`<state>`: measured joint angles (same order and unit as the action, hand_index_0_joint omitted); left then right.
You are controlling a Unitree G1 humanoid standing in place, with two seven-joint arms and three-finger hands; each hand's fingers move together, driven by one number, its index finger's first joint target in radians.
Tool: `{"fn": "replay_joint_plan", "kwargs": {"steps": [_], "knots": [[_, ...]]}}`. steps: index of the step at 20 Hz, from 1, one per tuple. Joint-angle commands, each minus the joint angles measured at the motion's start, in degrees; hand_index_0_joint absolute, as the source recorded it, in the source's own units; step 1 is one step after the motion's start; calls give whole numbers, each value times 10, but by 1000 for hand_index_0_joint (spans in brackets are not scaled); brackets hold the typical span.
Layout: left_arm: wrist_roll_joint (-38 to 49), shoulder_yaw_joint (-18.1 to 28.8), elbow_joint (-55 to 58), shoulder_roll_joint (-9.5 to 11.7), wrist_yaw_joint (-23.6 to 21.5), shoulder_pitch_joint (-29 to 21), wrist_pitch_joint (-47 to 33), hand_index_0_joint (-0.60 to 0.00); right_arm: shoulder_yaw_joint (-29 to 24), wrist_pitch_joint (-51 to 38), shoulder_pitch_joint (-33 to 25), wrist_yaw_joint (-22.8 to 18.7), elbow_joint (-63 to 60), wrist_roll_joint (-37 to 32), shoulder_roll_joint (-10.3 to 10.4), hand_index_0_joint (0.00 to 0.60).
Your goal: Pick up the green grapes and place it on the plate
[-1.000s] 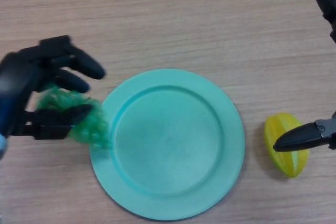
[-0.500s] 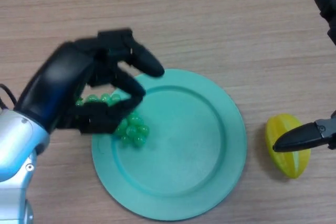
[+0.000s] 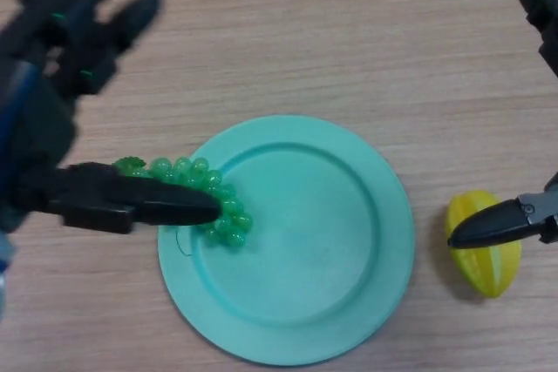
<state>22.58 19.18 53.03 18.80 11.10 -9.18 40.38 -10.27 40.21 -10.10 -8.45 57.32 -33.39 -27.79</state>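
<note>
The green grapes (image 3: 209,198) lie on the left rim of the teal plate (image 3: 305,250), partly over its edge. My left hand (image 3: 52,119) is above them on the left, open, fingers spread apart; its thumb (image 3: 139,206) reaches across in front of the bunch and hides part of it. My right hand (image 3: 506,219) shows at the right edge, open and idle.
A yellow starfruit (image 3: 484,254) lies on the wooden table to the right of the plate, just under a finger of my right hand.
My left hand carried the grapes from the table onto the plate's left rim, then opened and lifted away. The grapes now lie free. The right hand has stayed put.
</note>
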Motion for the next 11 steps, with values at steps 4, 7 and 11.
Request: {"fn": "replay_joint_plan", "kwargs": {"steps": [4, 7, 11], "knots": [[117, 117, 0, 58, -36, 31, -108, 0, -6, -68, -22, 22, 27, 59, -12, 0], [122, 123, 8, 62, -52, 45, -121, 0, -4, -88, -15, 14, 27, 49, -13, 0], [117, 118, 27, 61, -53, 48, -115, 0, 4, -95, -22, -19, 27, 16, -34, 0]]}}
